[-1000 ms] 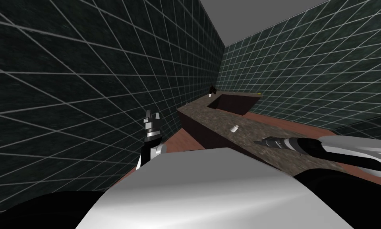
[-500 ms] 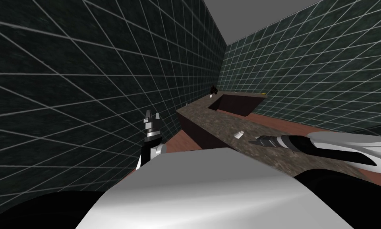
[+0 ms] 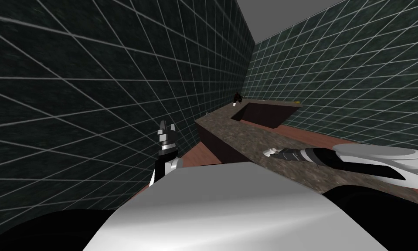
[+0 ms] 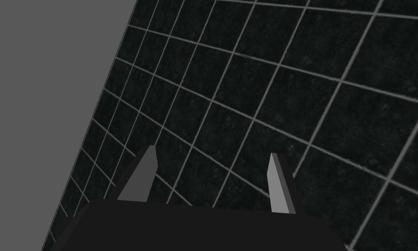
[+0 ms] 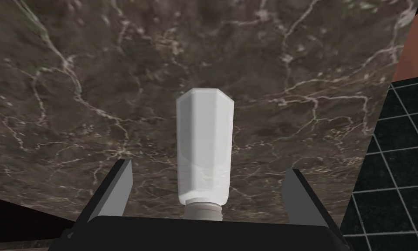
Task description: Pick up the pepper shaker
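The pepper shaker is a white faceted bottle lying on a dark brown marbled countertop. Its narrow neck points toward my right hand. My right gripper is open, with one finger on each side of the shaker and neither touching it. In the head view the shaker shows as a small white tip at the end of my right gripper, on the countertop. My left gripper is raised beside the tiled wall, open with nothing in it.
The counter turns a corner to the right at its far end, with a dark fixture beside it. Dark tiled walls close in on both sides. Red-brown floor lies below the counter's near edge.
My right arm has reached forward along the counter, and the shaker now lies between its open fingers. The head view has shifted slightly. The left arm is still.
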`<state>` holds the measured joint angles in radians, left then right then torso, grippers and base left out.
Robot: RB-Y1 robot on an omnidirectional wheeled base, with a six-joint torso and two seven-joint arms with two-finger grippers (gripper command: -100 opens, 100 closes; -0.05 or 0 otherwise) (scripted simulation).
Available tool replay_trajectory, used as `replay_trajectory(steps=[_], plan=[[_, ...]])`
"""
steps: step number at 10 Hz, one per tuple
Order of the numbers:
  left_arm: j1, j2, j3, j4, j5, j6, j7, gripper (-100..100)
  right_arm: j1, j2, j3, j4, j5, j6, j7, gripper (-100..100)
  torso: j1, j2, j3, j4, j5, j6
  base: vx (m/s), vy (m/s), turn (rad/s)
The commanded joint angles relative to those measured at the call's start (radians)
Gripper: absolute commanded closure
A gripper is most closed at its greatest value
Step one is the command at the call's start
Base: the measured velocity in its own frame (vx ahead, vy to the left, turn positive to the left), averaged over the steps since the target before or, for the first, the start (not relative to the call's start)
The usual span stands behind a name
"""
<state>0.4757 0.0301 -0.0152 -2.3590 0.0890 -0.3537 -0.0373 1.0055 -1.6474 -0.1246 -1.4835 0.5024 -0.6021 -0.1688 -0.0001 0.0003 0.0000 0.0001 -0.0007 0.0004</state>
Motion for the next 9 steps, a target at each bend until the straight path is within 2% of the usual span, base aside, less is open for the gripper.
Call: replay_trajectory(steps=[1,3,4,5,9], plan=[[0.000,0.000,0.000,0.000,0.000,0.000,0.000,0,-0.018,0.026,0.031,0.013,-0.003,0.022,-0.006,-100,0.000,0.000,0.000,0.000,0.000,0.000,-0.092,-0.015,0.392],[0.000,0.000,0.000,0.000,0.000,0.000,0.000,0,-0.027,0.056,0.056,0.027,-0.008,0.045,-0.013,-100,-0.002,0.004,0.002,0.001,0.000,0.001,-0.099,-0.019,0.274],[0.000,0.000,0.000,0.000,0.000,0.000,0.000,0,-0.021,0.046,0.045,0.021,-0.006,0.035,-0.010,-100,-0.002,0.005,0.003,0.001,-0.001,0.001,-0.051,-0.008,0.052],[0.000,0.000,0.000,0.000,0.000,0.000,0.000,0,-0.022,0.048,0.046,0.021,-0.007,0.039,-0.011,100,-0.001,0.003,0.002,0.001,0.000,0.002,-0.008,-0.002,-0.011],[0.000,0.000,0.000,0.000,0.000,0.000,0.000,0,-0.022,0.048,0.046,0.021,-0.007,0.039,-0.011,100,-0.001,-0.001,0.000,0.000,0.000,0.002,0.000,0.000,0.000]])
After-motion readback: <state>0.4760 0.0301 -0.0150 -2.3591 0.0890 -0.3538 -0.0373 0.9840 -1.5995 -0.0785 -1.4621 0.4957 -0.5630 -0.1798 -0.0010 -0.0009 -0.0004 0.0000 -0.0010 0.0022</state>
